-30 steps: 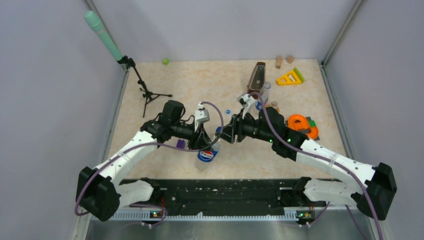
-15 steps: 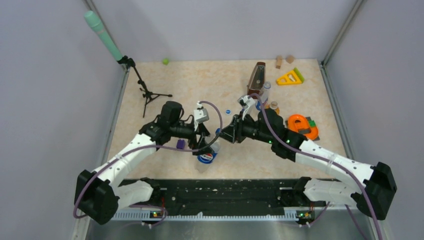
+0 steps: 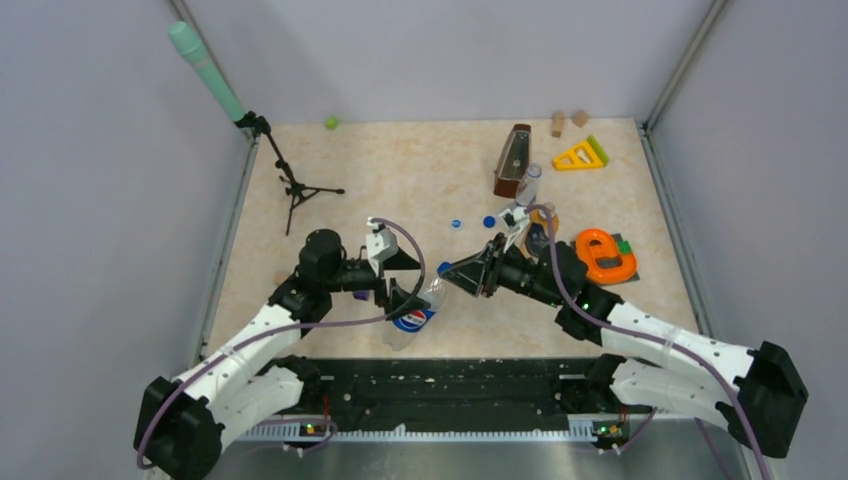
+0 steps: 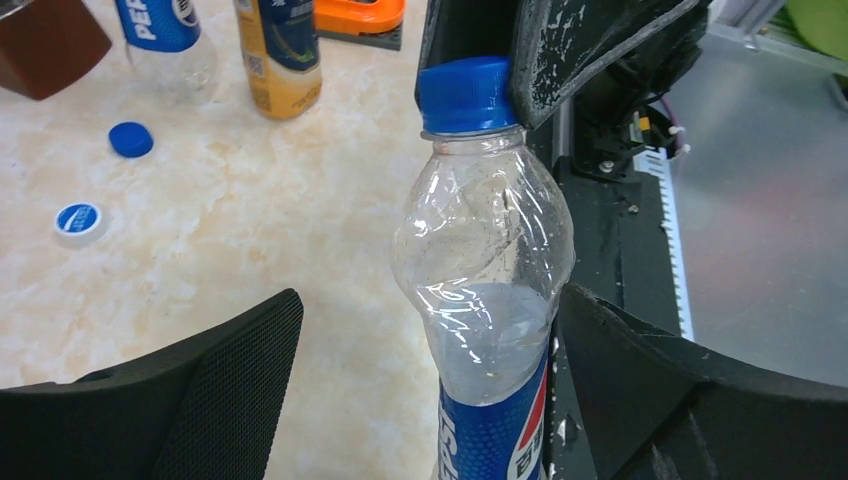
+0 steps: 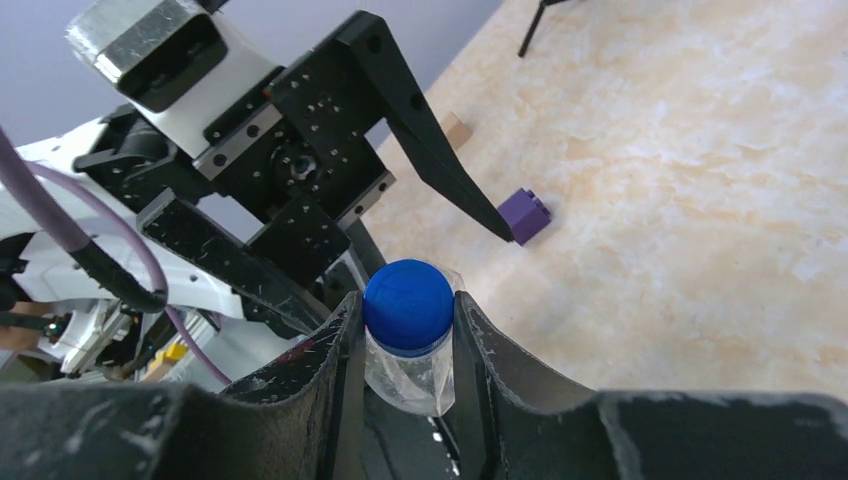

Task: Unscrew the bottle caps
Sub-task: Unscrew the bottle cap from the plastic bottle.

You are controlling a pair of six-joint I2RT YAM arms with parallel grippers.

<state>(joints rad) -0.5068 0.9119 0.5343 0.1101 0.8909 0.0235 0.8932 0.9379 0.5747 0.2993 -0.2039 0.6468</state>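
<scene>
A clear Pepsi bottle (image 3: 413, 316) is held tilted in the air near the table's front edge. My right gripper (image 5: 406, 306) is shut on its dark blue cap (image 5: 408, 300), one finger on each side; the same cap (image 4: 463, 94) shows pinched in the left wrist view. My left gripper (image 4: 428, 300) is open around the bottle's body, with the right finger close against it and the left finger well apart. Two loose bottle caps lie on the table: a dark blue one (image 4: 131, 139) and a paler white-blue one (image 4: 78, 220).
A purple cube (image 5: 525, 214) lies by the left arm. Behind stand a second Pepsi bottle (image 4: 165, 40) and a yellow-labelled bottle (image 4: 283, 55). Further back are an orange object (image 3: 603, 253), a brown wedge-shaped thing (image 3: 513, 160), a yellow triangle (image 3: 580, 155) and a small tripod (image 3: 295, 185).
My left gripper has opened around the bottle. My right gripper has closed on the cap.
</scene>
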